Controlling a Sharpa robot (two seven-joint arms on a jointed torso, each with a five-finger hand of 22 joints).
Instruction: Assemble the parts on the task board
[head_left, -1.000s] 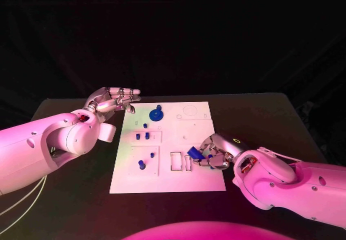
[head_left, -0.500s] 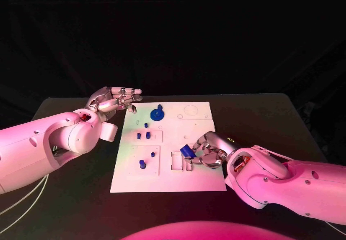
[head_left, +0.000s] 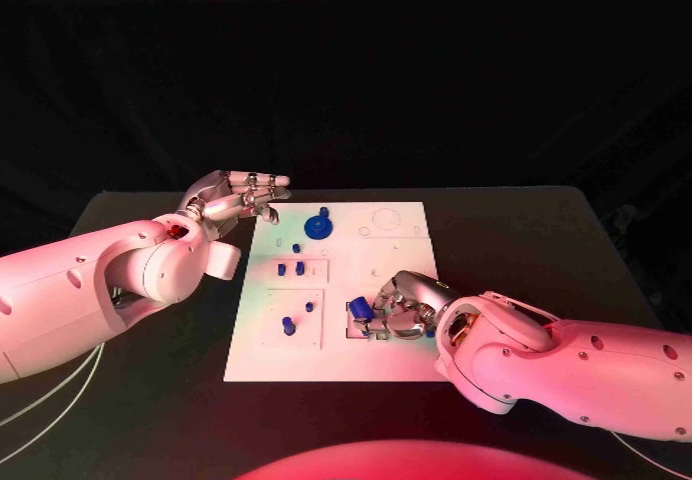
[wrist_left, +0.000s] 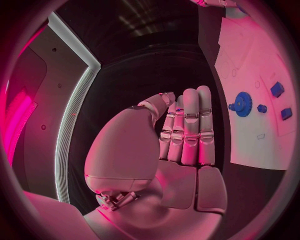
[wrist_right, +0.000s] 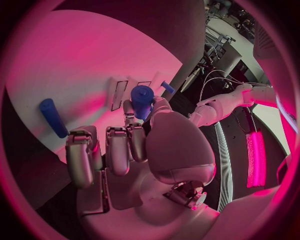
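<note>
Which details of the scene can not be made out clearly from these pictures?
- Head view: whether the blue cylindrical part already touches the rectangular slot in the white task board; the right hand covers the spot.
- Head view: the board's small engraved outlines are too small to read.
- Left wrist view: the picture's edge cuts off the board beyond the blue gear.

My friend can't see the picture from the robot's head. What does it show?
The right hand holds a small blue part over slots on the white task board. The left hand hovers empty beside the board's far corner, near a blue gear.
</note>
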